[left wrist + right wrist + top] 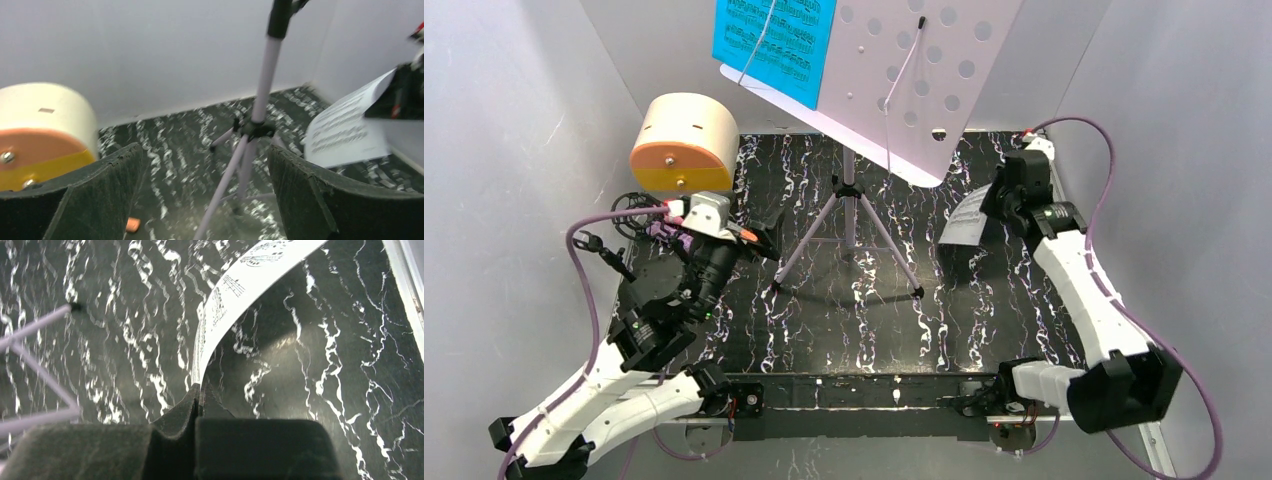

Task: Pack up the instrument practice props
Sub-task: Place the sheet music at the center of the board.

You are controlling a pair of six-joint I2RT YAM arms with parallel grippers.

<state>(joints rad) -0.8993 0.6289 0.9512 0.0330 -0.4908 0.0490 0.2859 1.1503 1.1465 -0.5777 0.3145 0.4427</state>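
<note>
Bases of both arms sit at the bottom edge of the overhead view, on the black, white-veined desk.

From the lower left, the left arm reaches up toward the centre-left. The left claw is spread wide and grips nothing. In its wrist view the two dark fingers stand well apart. The desk and the stand's legs show between them, and a small orange scrap lies on the desk low in the frame.

Just left of that wrist a thin black tripod stands at the desk's left edge. It is partly hidden by the arm, so I cannot tell what it carries.

On the right, the right arm runs up the frame's right side. The right claw is pressed together on the edge of the white sheet music. The sheet curves up and away from the fingers, clear of the desk. Overhead, that sheet hangs right of centre, near the stand's right leg.

The lilac music stand stands mid-desk on its spread legs. Its perforated tray tilts across the top centre of the frame, and the blue sheet music rests on the tray's left half.

Farther back, upper left, a cream round container lies on its side with its orange face toward the arms.
</note>
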